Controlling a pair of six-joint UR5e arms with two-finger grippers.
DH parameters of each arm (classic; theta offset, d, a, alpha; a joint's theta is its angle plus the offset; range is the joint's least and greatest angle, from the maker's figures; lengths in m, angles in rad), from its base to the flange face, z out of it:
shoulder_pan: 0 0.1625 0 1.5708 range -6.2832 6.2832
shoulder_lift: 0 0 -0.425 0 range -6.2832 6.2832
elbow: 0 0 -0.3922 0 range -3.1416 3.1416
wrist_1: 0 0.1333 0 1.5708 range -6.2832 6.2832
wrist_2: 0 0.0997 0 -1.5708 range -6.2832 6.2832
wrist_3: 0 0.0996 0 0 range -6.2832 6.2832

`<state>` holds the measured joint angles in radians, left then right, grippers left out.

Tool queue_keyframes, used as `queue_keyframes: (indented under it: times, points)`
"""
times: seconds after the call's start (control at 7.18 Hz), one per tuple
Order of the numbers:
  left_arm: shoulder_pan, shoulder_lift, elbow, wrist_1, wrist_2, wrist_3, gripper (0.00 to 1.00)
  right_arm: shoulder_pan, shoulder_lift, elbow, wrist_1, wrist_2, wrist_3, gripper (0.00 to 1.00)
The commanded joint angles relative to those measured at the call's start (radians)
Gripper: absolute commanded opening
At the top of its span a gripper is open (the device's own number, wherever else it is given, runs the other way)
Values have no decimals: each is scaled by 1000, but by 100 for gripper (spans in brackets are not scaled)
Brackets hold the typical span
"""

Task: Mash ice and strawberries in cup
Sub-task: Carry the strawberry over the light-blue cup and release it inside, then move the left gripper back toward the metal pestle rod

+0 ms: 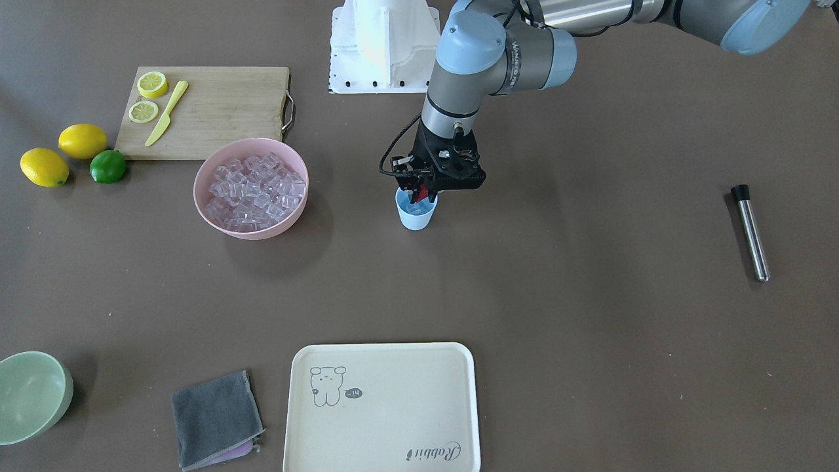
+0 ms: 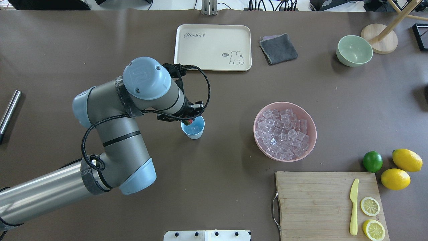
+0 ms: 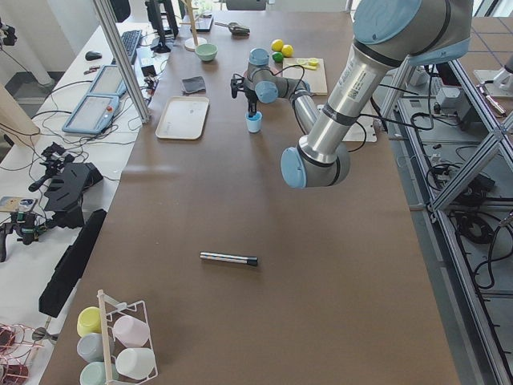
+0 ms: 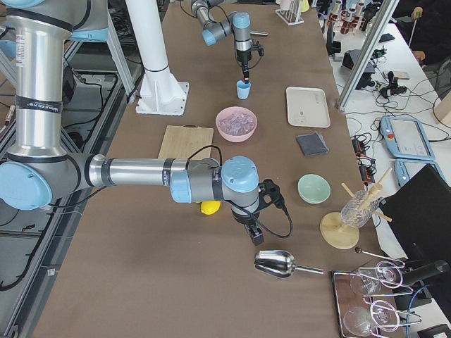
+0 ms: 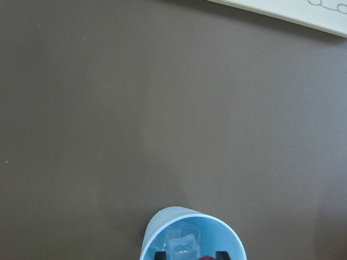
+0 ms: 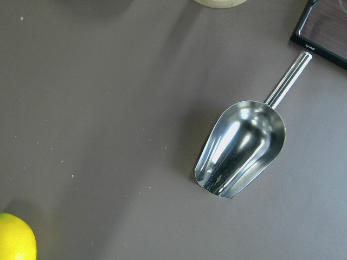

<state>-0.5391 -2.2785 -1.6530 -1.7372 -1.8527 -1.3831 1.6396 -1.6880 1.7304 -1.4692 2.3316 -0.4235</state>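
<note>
The pale blue cup (image 1: 415, 216) (image 2: 195, 130) stands mid-table with ice (image 5: 184, 246) inside it. My left gripper (image 1: 421, 195) (image 2: 189, 121) hangs just above the cup's rim, shut on a dark red strawberry (image 1: 423, 193) (image 5: 206, 258). In the left wrist view the black fingertips (image 5: 160, 253) dip into the cup's mouth (image 5: 190, 230). More ice (image 1: 252, 187) fills the pink bowl (image 2: 311, 134). My right gripper (image 4: 254, 234) shows only in the exterior right view, above a metal scoop (image 6: 244, 146); I cannot tell whether it is open or shut.
A metal rod with a black end (image 1: 750, 229) lies far to the left arm's side. A cream tray (image 1: 383, 406), a grey cloth (image 1: 213, 419) and a green bowl (image 1: 29, 393) sit along the operators' edge. A cutting board (image 2: 329, 201) holds lemon slices and a yellow knife (image 2: 353, 207), with lemons (image 2: 395, 178) and a lime (image 2: 372, 161) beside it.
</note>
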Motion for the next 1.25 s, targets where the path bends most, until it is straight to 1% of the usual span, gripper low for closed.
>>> queue_keyframes:
  times: [0.0,0.14,0.28,0.42,0.56,0.7,0.84,0.97,1.11]
  points:
    - [1,7,-5,1,3,1,98,-1,11,4,0,-3,0,99]
    - [-2,31,-14,4,0,7,98,0,13,3,-2,-2,0,99]
    - [-22,90,-66,4,-9,12,98,-1,13,1,-2,-1,0,99]
    - [-69,158,-91,2,-61,57,98,-1,13,-2,-2,-1,2,99]
    - [-143,175,-71,5,-97,164,98,-6,13,-2,-2,3,2,99]
    - [-229,236,-9,-23,-105,293,98,-6,13,0,-5,8,3,99]
    - [-331,270,98,-106,-171,482,98,-9,14,-3,-5,9,5,99]
    - [-413,316,196,-225,-250,589,98,-9,16,1,-5,9,5,99]
    - [-502,353,291,-317,-294,709,98,-9,22,0,-5,9,5,99]
